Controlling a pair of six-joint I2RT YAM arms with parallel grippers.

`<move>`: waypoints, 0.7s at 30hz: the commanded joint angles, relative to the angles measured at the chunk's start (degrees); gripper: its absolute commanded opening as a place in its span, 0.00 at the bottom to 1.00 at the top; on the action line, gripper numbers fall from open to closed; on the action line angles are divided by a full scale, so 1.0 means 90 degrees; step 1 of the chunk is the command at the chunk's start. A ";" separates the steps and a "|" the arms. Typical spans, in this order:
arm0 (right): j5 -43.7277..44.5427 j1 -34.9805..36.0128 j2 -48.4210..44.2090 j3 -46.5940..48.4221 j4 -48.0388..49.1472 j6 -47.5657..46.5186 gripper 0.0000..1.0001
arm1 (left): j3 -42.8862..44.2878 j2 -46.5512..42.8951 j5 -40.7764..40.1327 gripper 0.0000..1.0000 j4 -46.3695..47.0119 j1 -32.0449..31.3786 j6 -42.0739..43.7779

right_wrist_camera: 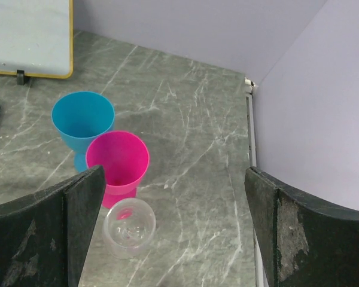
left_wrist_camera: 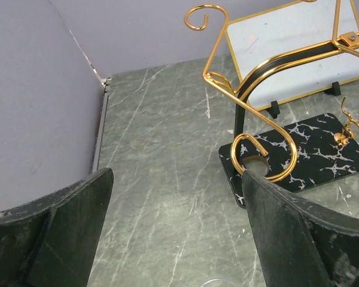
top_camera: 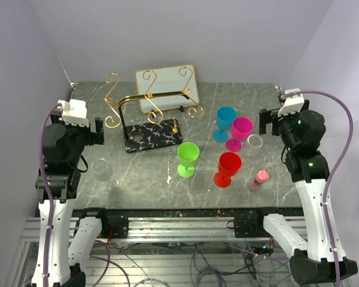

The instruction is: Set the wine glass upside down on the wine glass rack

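Observation:
The wine glass rack (top_camera: 149, 98) is a gold wire stand with scroll ends on a black marbled slab (top_camera: 152, 136), at the back left of the table; the left wrist view shows the rack (left_wrist_camera: 269, 66) ahead to the right. A clear wine glass (top_camera: 102, 171) stands upright near my left arm, its rim (left_wrist_camera: 218, 283) just showing at the bottom edge. My left gripper (top_camera: 99, 131) (left_wrist_camera: 176, 179) hangs open and holds nothing. A clear stemless cup (top_camera: 254, 144) (right_wrist_camera: 129, 227) stands upright below my open right gripper (top_camera: 264, 122) (right_wrist_camera: 175, 173), closer to its left finger.
Blue (top_camera: 225, 122), magenta (top_camera: 241, 133), green (top_camera: 187, 158) and red (top_camera: 228, 168) goblets stand mid-right. A small pink bottle (top_camera: 260, 178) lies near the red one. A gold-rimmed white tray (top_camera: 166, 88) leans behind the rack. Walls close in the left, back and right sides.

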 commanded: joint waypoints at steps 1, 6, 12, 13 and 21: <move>-0.0235 -0.0102 -0.0026 0.0170 -0.0087 -0.0037 1.00 | 0.0163 0.0013 0.0327 0.99 0.0281 0.0098 0.0080; -0.0324 -0.0135 0.0026 0.0193 -0.0099 -0.0037 1.00 | 0.0199 0.0037 0.0332 0.99 0.0268 0.0114 0.0124; -0.0340 -0.0153 0.0098 0.0314 -0.0155 -0.0075 1.00 | 0.0240 -0.0020 0.0329 0.99 0.0137 0.0142 0.0174; -0.0345 -0.0154 0.0110 0.0332 -0.0170 -0.0094 1.00 | 0.0244 -0.0046 0.0323 0.99 0.0114 0.0157 0.0191; -0.0792 -0.0164 0.0349 0.0572 -0.0490 -0.0507 1.00 | 0.0362 -0.0164 0.0367 0.99 -0.0255 0.0200 0.0619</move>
